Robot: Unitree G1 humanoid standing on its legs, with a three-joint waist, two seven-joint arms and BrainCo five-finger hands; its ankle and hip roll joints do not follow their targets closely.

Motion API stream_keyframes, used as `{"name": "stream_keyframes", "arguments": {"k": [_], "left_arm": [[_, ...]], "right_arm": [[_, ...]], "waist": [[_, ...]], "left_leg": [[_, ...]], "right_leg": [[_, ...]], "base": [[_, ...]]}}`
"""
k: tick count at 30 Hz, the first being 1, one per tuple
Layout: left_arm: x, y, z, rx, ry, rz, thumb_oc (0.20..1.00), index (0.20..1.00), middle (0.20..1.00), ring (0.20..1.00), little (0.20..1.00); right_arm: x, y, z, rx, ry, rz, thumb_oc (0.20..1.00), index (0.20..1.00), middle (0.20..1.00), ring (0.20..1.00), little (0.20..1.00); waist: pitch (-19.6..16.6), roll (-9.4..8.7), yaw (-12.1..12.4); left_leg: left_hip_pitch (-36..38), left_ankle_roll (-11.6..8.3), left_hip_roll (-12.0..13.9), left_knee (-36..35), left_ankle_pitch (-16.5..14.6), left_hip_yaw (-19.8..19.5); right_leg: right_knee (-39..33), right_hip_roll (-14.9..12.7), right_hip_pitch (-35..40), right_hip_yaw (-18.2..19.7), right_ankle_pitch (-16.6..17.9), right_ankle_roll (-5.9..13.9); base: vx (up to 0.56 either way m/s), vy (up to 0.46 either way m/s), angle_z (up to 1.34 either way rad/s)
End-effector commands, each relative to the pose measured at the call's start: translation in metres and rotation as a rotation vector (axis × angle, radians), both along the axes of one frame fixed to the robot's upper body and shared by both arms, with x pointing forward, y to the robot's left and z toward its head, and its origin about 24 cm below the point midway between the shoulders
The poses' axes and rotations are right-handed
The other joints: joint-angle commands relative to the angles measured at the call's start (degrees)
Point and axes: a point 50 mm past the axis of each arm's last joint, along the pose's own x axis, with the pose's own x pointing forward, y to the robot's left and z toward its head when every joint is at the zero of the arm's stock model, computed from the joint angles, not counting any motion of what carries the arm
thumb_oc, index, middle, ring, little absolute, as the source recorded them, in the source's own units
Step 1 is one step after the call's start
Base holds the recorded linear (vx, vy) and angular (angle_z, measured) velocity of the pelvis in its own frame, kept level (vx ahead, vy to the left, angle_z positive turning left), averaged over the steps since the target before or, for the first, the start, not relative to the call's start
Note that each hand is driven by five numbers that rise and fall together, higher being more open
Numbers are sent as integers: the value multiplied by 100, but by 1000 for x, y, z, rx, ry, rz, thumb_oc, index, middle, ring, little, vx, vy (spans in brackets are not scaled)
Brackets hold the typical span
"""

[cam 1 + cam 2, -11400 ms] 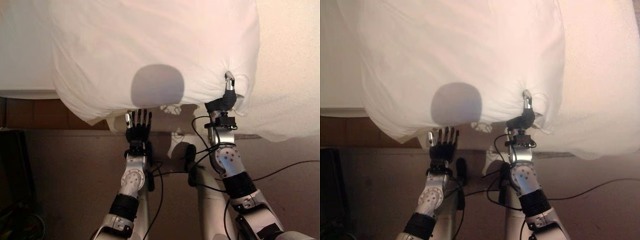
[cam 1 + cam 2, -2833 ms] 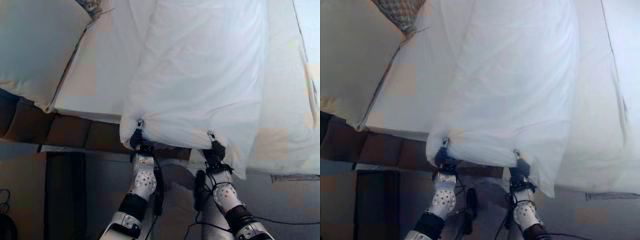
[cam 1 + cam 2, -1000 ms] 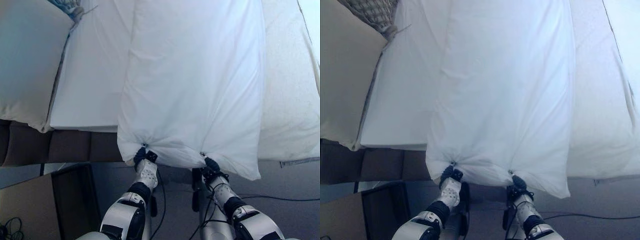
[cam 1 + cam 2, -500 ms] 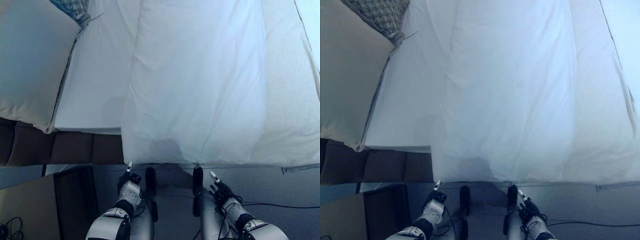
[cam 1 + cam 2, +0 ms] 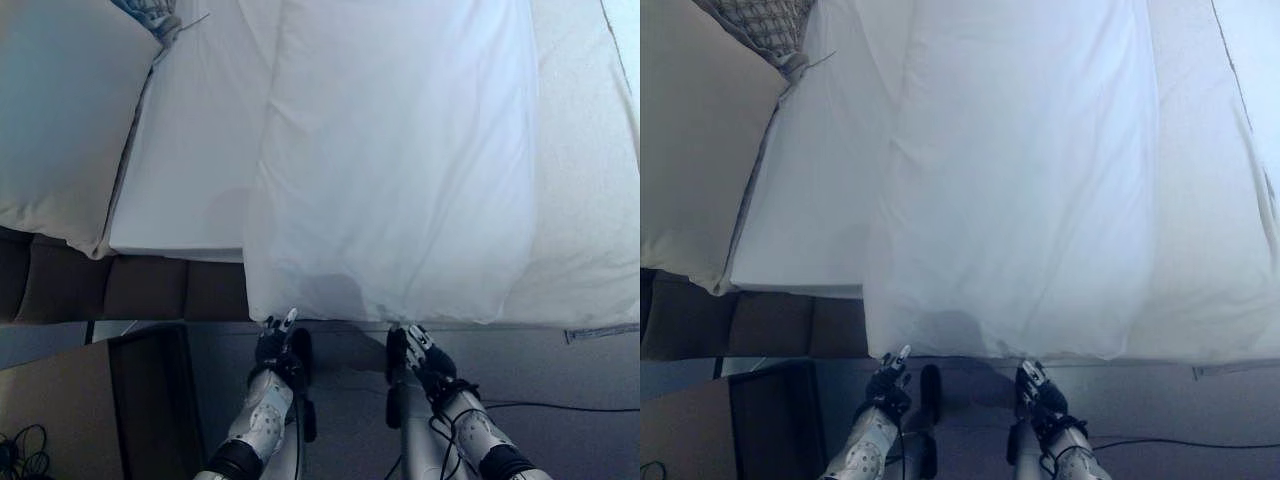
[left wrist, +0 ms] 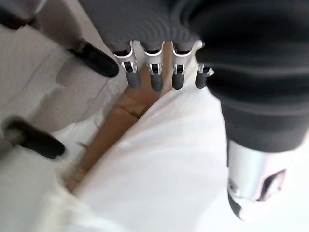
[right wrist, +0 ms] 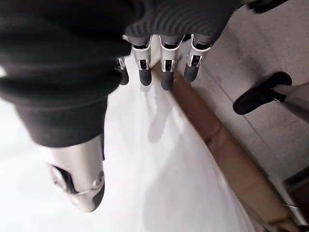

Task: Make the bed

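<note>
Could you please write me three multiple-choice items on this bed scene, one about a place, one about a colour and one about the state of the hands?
1. Where does the large white duvet lie?
A. On the floor
B. On the white mattress, its near edge over the bed's edge
C. Inside the dark cabinet

2. What colour is the padded bed frame under the mattress?
A. Dark brown
B. Bright red
C. Yellow

3. How are the left hand and the right hand?
A. Both gripping the duvet
B. One gripping, one free
C. Both open, below the duvet's edge

Answers: 1 B, the duvet rests on the sheet and overhangs the near edge. 2 A, the panels look dark brown. 3 C, both wrist views show straight fingers holding nothing.
</note>
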Motion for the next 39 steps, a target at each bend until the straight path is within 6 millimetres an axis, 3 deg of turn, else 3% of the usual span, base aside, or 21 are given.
{"name": "stream_keyframes", "arguments": {"k": [1, 4, 5, 7, 9, 15, 16, 18, 19, 21, 25, 27, 30, 32, 35, 39], "left_arm": [[15, -10, 15, 198, -141, -404, 1000, 1000, 1000, 1000, 1000], [32, -28, 35, 272, -233, -655, 1000, 1000, 1000, 1000, 1000], [32, -28, 35, 272, -233, -655, 1000, 1000, 1000, 1000, 1000], [48, -46, 60, 344, -330, -924, 1000, 1000, 1000, 1000, 1000], [55, -54, 76, 360, -393, -1034, 1000, 1000, 1000, 1000, 1000], [73, -62, 107, 376, -470, -1183, 1000, 1000, 1000, 1000, 1000], [80, -62, 117, 381, -486, -1208, 1000, 1000, 1000, 1000, 1000], [82, -64, 123, 383, -509, -1217, 1000, 1000, 1000, 1000, 1000], [88, -67, 134, 399, -545, -1229, 1000, 1000, 1000, 1000, 1000], [92, -68, 142, 437, -579, -1219, 1000, 1000, 1000, 1000, 1000], [116, -63, 176, 560, -696, -1013, 1000, 1000, 1000, 1000, 1000], [120, -59, 177, 558, -696, -945, 1000, 1000, 1000, 1000, 1000], [137, -41, 202, 648, -756, -649, 1000, 1000, 1000, 1000, 1000], [140, -37, 207, 685, -767, -620, 1000, 1000, 1000, 1000, 1000], [150, -4, 222, 805, -747, -401, 1000, 1000, 1000, 1000, 1000], [155, 13, 233, 866, -735, -305, 1000, 1000, 1000, 1000, 1000]], "right_arm": [[17, 7, 26, -73, -158, 191, 1000, 1000, 1000, 1000, 1000], [37, 12, 44, -128, -219, 307, 1000, 1000, 1000, 1000, 1000], [37, 12, 44, -128, -219, 307, 1000, 1000, 1000, 1000, 1000], [58, 17, 63, -149, -272, 400, 1000, 1000, 1000, 1000, 1000], [66, 22, 72, -167, -296, 460, 1000, 1000, 1000, 1000, 1000], [93, 21, 99, -195, -333, 503, 1000, 1000, 1000, 1000, 1000], [102, 18, 111, -222, -356, 499, 1000, 1000, 1000, 1000, 1000], [104, 19, 115, -213, -363, 496, 1000, 1000, 1000, 1000, 1000], [111, 20, 126, -219, -390, 488, 1000, 1000, 1000, 1000, 1000], [114, 21, 131, -223, -403, 486, 1000, 1000, 1000, 1000, 1000], [133, 20, 165, -280, -474, 437, 1000, 1000, 1000, 1000, 1000], [136, 19, 169, -280, -484, 412, 1000, 1000, 1000, 1000, 1000], [149, 11, 196, -326, -541, 256, 1000, 1000, 1000, 1000, 1000], [151, 10, 203, -330, -551, 245, 1000, 1000, 1000, 1000, 1000], [159, -7, 221, -395, -548, 102, 1000, 1000, 1000, 1000, 1000], [164, -16, 236, -419, -551, 17, 1000, 1000, 1000, 1000, 1000]], "waist": [[128, -66, -147], [221, -62, -151], [224, -62, -150], [332, -59, -170], [332, -70, -167], [282, -82, -182], [262, -102, -178], [229, -110, -173], [212, -136, -175], [210, -146, -171], [285, -207, -162], [262, -210, -172], [331, -228, -171], [305, -234, -176], [311, -239, -179], [313, -239, -173]], "left_leg": [[-242, -257, 163, 282, -18, -20], [-384, -263, 168, 473, -65, -10], [-387, -263, 169, 479, -68, -10], [-609, -267, 159, 770, -138, -34], [-806, -278, 158, 954, -173, -52], [-1306, -258, 158, 1316, -271, -73], [-1449, -283, 167, 1361, -251, -38], [-1516, -281, 167, 1393, -252, -34], [-1660, -280, 201, 1443, -259, -34], [-1765, -281, 205, 1525, -272, -37], [-2291, -293, 224, 2055, -400, -41], [-2427, -290, 232, 2161, -409, -39], [-2853, -296, 314, 2641, -576, -31], [-2976, -303, 317, 2731, -569, -29], [-3230, -317, 365, 2920, -634, -19], [-3411, -308, 395, 3085, -672, -1]], "right_leg": [[-159, -273, 92, 194, 179, 548], [43, -267, -101, 235, 128, 526], [49, -267, -105, 236, 125, 526], [362, -266, -325, 271, 35, 512], [516, -260, -501, 275, -17, 493], [894, -269, -1038, 335, -60, 491], [907, -262, -1179, 349, -35, 488], [932, -245, -1259, 364, -33, 483], [1006, -233, -1402, 371, -49, 475], [1079, -217, -1509, 393, -62, 464], [1538, -173, -2023, 451, -166, 405], [1628, -179, -2157, 449, -172, 391], [2108, -169, -2591, 471, -342, 339], [2168, -165, -2689, 481, -342, 327], [2395, -169, -2969, 471, -404, 319], [2532, -165, -3161, 474, -438, 296]], "base": [[-67, 14, -1], [-67, 14, -1], [-83, 4, -2], [-104, -1, 1], [-85, -8, 6], [-60, -5, 9], [-34, -1, -2], [-34, -3, -5], [-45, -10, -4], [-44, -12, 0], [-50, -15, -1], [-13, -15, -2], [-6, -9, -1], [0, 0, 0], [-7, -3, -1], [-13, -1, -4]]}}
